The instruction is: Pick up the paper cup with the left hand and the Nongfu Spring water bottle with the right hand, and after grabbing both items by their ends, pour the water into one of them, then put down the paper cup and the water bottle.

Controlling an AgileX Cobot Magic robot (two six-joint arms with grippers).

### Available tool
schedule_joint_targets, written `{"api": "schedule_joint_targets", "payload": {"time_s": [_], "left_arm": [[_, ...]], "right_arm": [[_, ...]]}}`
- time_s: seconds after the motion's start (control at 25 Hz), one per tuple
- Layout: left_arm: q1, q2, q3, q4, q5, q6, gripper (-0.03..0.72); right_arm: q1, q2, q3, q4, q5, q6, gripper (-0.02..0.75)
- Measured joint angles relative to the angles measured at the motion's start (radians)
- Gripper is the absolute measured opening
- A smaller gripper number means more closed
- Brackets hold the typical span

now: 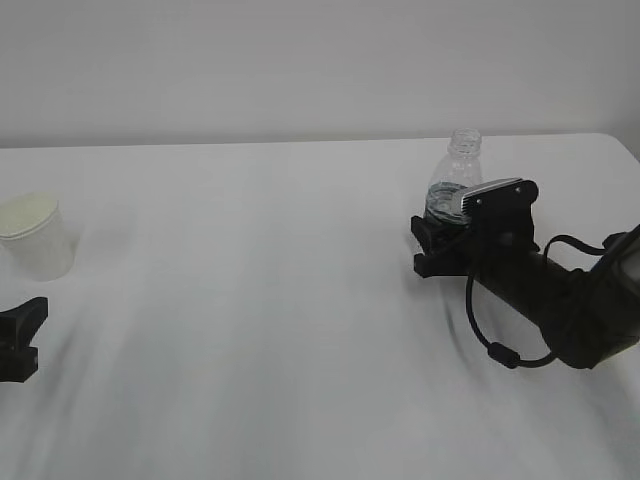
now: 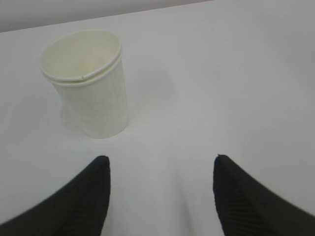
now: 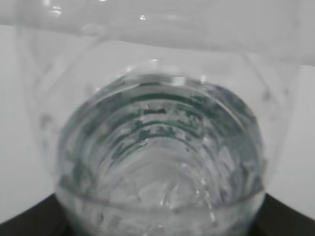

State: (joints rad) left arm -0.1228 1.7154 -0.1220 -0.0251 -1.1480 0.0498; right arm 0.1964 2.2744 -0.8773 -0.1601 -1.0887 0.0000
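Note:
The paper cup (image 1: 35, 235) stands upright at the table's far left, white with a cream inside. In the left wrist view the paper cup (image 2: 91, 83) sits ahead and left of the gap between my fingers, untouched. My left gripper (image 2: 160, 160) is open and empty, and shows low at the left edge of the exterior view as the left gripper (image 1: 20, 335). The Nongfu Spring water bottle (image 1: 458, 165) stands uncapped on the right with water (image 1: 445, 200) in its lower half. My right gripper (image 1: 440, 238) grips its lower body. The bottle (image 3: 157, 162) fills the right wrist view, black fingers (image 3: 29, 223) pressed to its sides.
The white table (image 1: 280, 300) runs wide between cup and bottle, with a pale wall behind it. My right arm and its looping black cable (image 1: 490, 340) stretch in from the right edge. The table's back right corner lies well to the right of the bottle.

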Motion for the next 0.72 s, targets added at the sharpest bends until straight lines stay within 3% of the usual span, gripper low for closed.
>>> {"api": "schedule_joint_targets", "payload": {"time_s": [0.72], "left_arm": [[0.0, 0.0, 0.0, -0.087, 0.0, 0.0, 0.47]], "right_arm": [[0.0, -0.147, 0.062, -0.052, 0.078, -0.007, 0.428]]}}
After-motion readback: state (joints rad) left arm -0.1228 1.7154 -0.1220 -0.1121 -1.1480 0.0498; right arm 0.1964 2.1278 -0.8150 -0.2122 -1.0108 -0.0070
